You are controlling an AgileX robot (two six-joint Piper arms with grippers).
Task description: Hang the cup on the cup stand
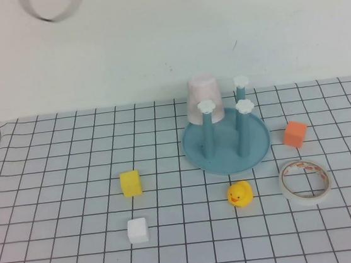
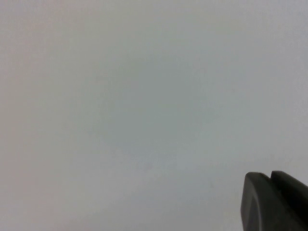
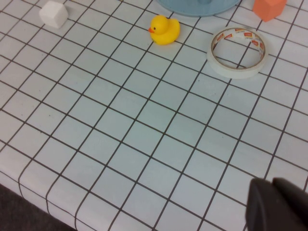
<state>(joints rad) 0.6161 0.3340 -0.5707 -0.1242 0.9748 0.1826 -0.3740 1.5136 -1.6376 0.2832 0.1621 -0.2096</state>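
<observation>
The pale pink cup (image 1: 204, 96) sits upside down over the back-left peg of the cup stand (image 1: 258, 144). The stand is a round light-blue dish with blue pegs capped by white flower knobs (image 1: 244, 105). One gripper appears at the top-left corner of the high view. In the left wrist view, my left gripper (image 2: 270, 180) is shut and empty, facing only a blank pale wall. My right gripper (image 3: 272, 185) is shut and empty above the checked tablecloth near the table's front edge. The stand's blue rim (image 3: 192, 7) lies a short way ahead of it.
On the checked cloth lie a yellow cube (image 1: 130, 183), a white cube (image 1: 137, 230), a yellow duck (image 1: 240, 194), a white tape roll (image 1: 304, 182) and an orange cube (image 1: 295, 134). The duck and the roll lie just in front of the stand.
</observation>
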